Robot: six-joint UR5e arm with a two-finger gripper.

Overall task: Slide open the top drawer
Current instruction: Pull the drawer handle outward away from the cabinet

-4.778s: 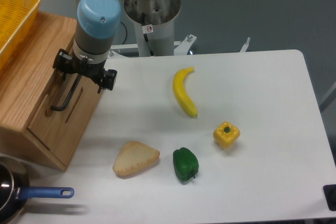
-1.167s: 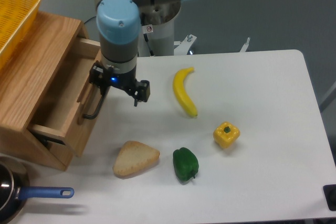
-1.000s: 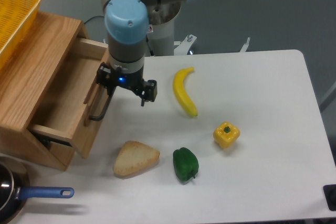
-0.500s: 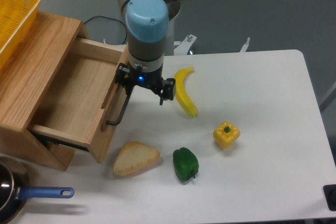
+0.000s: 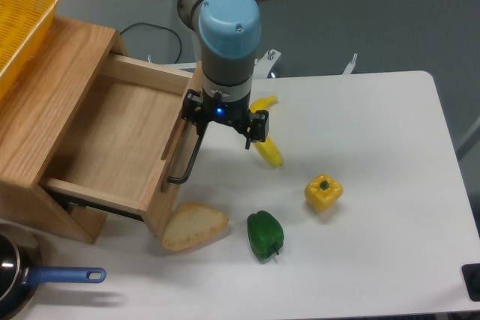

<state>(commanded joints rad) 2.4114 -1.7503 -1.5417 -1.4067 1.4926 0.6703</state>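
Note:
The top drawer point(image 5: 112, 136) is a light oak drawer pulled far out of the wooden cabinet point(image 5: 45, 103) at the left, its shallow plain-wood inside empty. A long black bar handle point(image 5: 187, 159) runs across its front panel. My gripper point(image 5: 201, 121) hangs under the arm's blue-capped wrist, right at the upper end of the handle. The fingers are wide open, so they do not clamp the bar.
A yellow basket point(image 5: 19, 24) sits on the cabinet. A banana point(image 5: 266, 148) lies just right of the gripper. A slice of bread point(image 5: 193, 226) touches the drawer's front corner. A green pepper point(image 5: 265, 235), a yellow pepper point(image 5: 323, 192) and a blue-handled pan point(image 5: 30, 279) are nearby.
The drawer has slid out to the right from fully shut to wide open. My gripper moved right with the handle and now partly covers the banana.

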